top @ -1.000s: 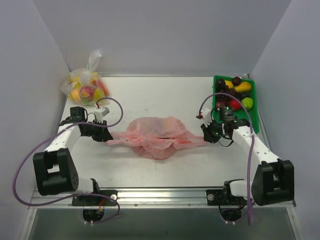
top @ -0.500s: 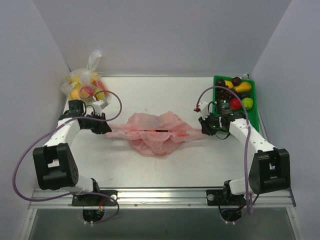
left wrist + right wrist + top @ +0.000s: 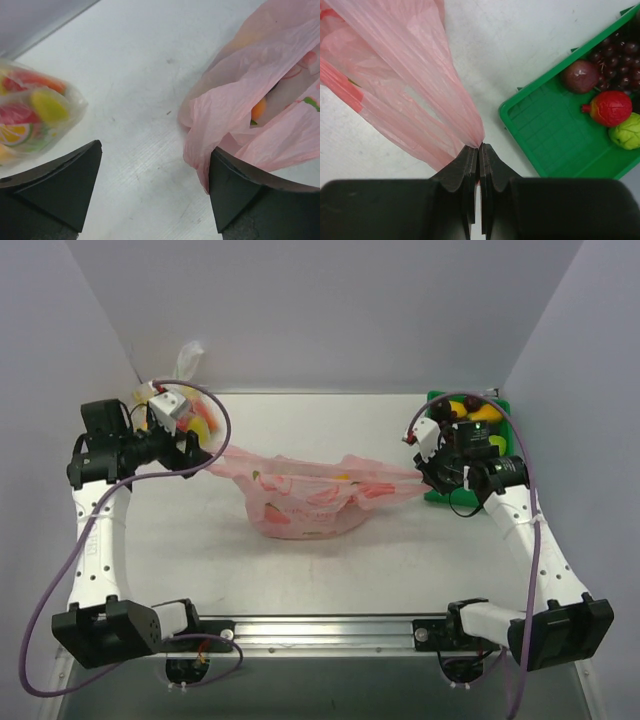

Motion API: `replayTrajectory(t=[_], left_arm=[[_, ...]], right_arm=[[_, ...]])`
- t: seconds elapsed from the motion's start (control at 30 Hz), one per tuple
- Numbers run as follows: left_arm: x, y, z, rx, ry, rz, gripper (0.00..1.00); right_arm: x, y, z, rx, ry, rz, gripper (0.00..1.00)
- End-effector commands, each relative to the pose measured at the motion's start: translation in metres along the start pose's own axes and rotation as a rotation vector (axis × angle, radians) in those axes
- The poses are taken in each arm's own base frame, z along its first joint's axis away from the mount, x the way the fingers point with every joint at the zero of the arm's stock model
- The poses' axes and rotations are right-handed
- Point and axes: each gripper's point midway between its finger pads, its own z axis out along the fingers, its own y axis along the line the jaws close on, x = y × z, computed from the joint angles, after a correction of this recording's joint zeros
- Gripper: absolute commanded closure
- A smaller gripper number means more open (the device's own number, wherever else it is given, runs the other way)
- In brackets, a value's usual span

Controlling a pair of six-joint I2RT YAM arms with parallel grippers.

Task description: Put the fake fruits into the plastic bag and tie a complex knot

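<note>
The pink plastic bag (image 3: 300, 508) hangs stretched between my two grippers, above the table's middle. My right gripper (image 3: 480, 147) is shut on one bunched handle of the plastic bag (image 3: 420, 75), just left of the green tray. My left gripper (image 3: 155, 185) stands wide open, and the plastic bag's (image 3: 250, 95) other end drapes against its right finger (image 3: 240, 195). An orange fake fruit (image 3: 258, 109) shows inside the bag's mouth. More fake fruits lie in the tray: a red one (image 3: 611, 107), a green one (image 3: 626, 131), a purple one (image 3: 580, 76) and grapes (image 3: 620, 50). No knot is in view.
The green tray (image 3: 545, 135) sits at the back right, also seen as tray (image 3: 505, 405) close behind my right gripper (image 3: 422, 477). A clear bag of yellow-red fruit (image 3: 30, 115) lies at the back left, right behind my left gripper (image 3: 205, 455). Walls close three sides.
Both arms rose and pulled apart toward the back, lifting and stretching the bag. The left gripper, shut on a handle before, has opened.
</note>
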Motion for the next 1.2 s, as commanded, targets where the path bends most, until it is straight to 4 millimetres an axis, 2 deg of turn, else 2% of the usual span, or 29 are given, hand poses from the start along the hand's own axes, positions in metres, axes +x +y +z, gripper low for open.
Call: replayTrajectory(t=[0.0,0.03,0.07,0.17,0.3,0.37,0.4,0.5,0.53,0.6,0.63,0.67,0.87,1.03,1.07,1.17], left_arm=[[-0.055,-0.015,-0.019,0.047,-0.083,0.189,0.08],[-0.061,-0.024,-0.018,0.070,-0.079,0.232,0.03],[-0.077,-0.050,-0.012,0.128,-0.093,0.338,0.02],[-0.087,-0.081,-0.004,0.175,-0.090,0.436,0.03],[-0.087,-0.086,0.008,0.210,-0.075,0.417,0.03],[-0.092,-0.099,0.009,0.262,-0.100,0.433,0.02],[-0.096,-0.123,0.013,0.324,-0.112,0.467,0.03],[-0.088,-0.164,0.029,0.393,-0.061,0.542,0.03],[-0.084,-0.194,0.034,0.454,-0.048,0.590,0.02],[-0.073,-0.216,0.045,0.534,0.006,0.597,0.03],[-0.078,-0.229,0.046,0.568,0.003,0.611,0.03],[-0.070,-0.236,0.057,0.602,0.048,0.599,0.03],[-0.071,-0.243,0.095,0.654,0.116,0.544,0.03],[-0.046,-0.259,0.096,0.811,0.257,0.457,0.03],[-0.034,-0.260,0.094,0.840,0.317,0.426,0.03],[-0.021,-0.268,0.080,0.909,0.375,0.395,0.02]], right_arm=[[0.013,0.002,-0.012,0.022,0.090,0.005,1.00],[0.011,0.003,-0.013,0.023,0.086,0.010,1.00],[0.009,0.005,-0.013,0.020,0.084,0.005,1.00],[0.004,0.007,-0.015,0.023,0.075,0.003,1.00],[0.002,0.008,-0.016,0.033,0.076,0.004,1.00],[0.000,0.009,-0.017,0.035,0.073,0.013,1.00],[-0.001,0.010,-0.018,0.035,0.069,0.024,1.00],[-0.003,0.014,-0.020,0.031,0.064,0.021,1.00],[-0.003,0.016,-0.020,0.025,0.065,0.013,1.00],[-0.003,0.016,-0.021,0.033,0.067,0.009,1.00],[-0.005,0.016,-0.022,0.034,0.065,0.007,1.00],[-0.005,0.016,-0.023,0.036,0.064,0.007,1.00],[-0.007,0.017,-0.028,0.050,0.056,-0.006,1.00],[-0.005,0.019,-0.030,0.054,0.058,-0.016,1.00],[-0.006,0.019,-0.031,0.055,0.057,-0.019,1.00],[-0.006,0.019,-0.031,0.058,0.057,-0.018,1.00]])
